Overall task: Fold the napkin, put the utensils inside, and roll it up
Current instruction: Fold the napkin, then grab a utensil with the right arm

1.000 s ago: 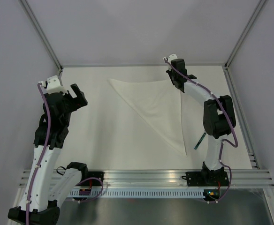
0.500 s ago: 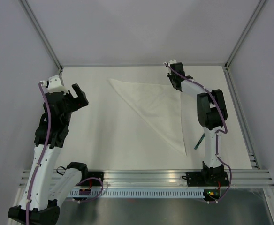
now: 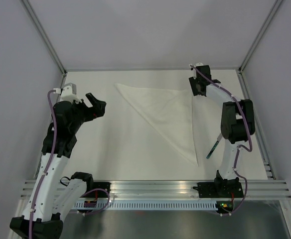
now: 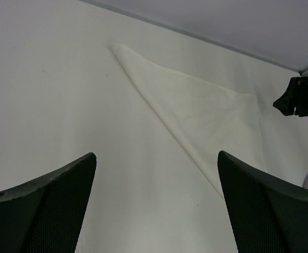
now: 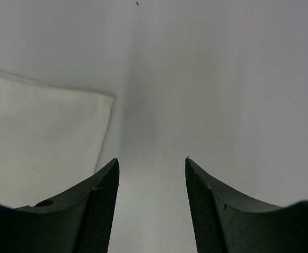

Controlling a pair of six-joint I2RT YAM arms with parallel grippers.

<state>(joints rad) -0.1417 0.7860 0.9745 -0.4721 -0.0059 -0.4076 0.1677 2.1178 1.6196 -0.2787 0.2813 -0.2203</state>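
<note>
On the table we see the napkin folded triangular, our left gripper wide open well left of it, and our right gripper, jaws parted and empty, by its far-right corner. The right arm partly hides the utensil, which lies to the right of the napkin.

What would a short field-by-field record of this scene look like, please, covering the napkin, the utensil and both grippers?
napkin: white, folded into a triangle, lying flat on the table
utensil: dark teal stick, on the table to the right of the napkin, not touching it
left gripper: open, empty, to the left of the napkin
right gripper: open, empty, beside the napkin's far right corner
task stage: fold made; utensil not yet placed inside
</note>
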